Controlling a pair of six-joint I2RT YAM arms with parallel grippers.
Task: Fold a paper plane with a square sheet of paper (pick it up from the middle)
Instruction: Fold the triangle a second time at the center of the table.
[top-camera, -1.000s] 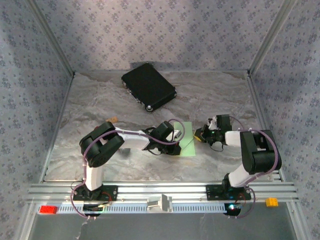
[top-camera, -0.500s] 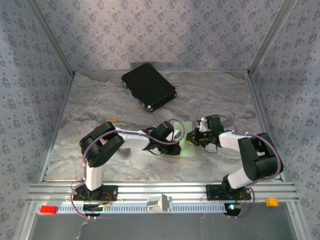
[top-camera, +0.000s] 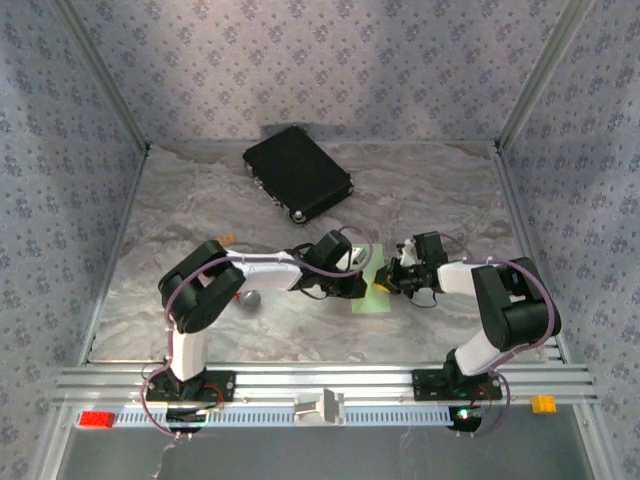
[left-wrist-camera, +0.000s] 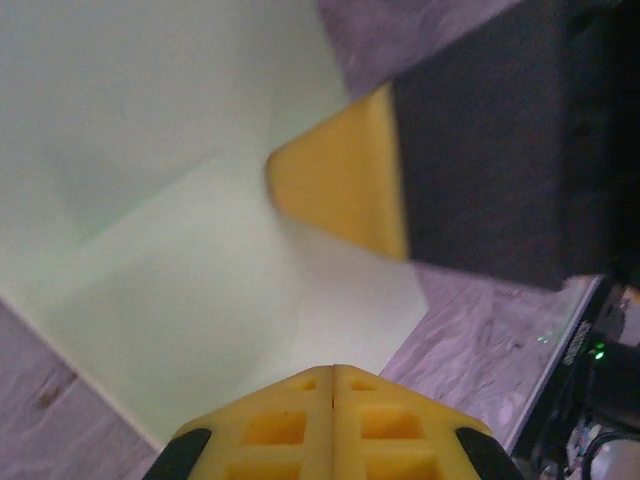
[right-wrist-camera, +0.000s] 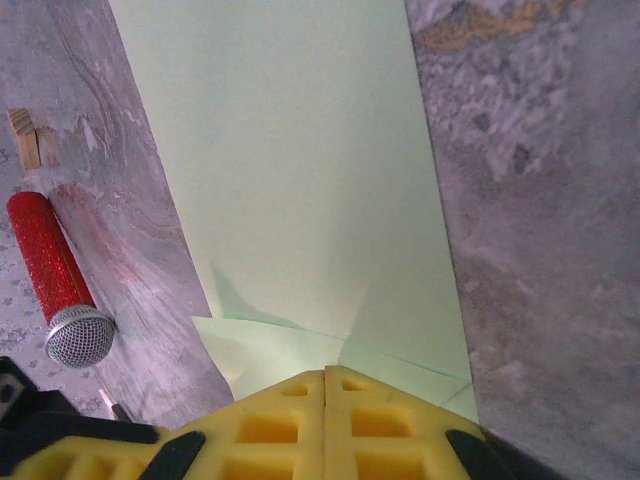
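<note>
Top external: right fingers (top-camera: 384, 282) nearer paper (top-camera: 365, 301)

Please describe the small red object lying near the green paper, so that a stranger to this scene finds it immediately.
Start from the grey marbled table and find the light-green sheet of paper on it. Beside the sheet, not touching it, lies a small microphone-shaped object. It alone has a glittery red handle and a grey mesh head; the little wooden block nearby is plain tan.
</note>
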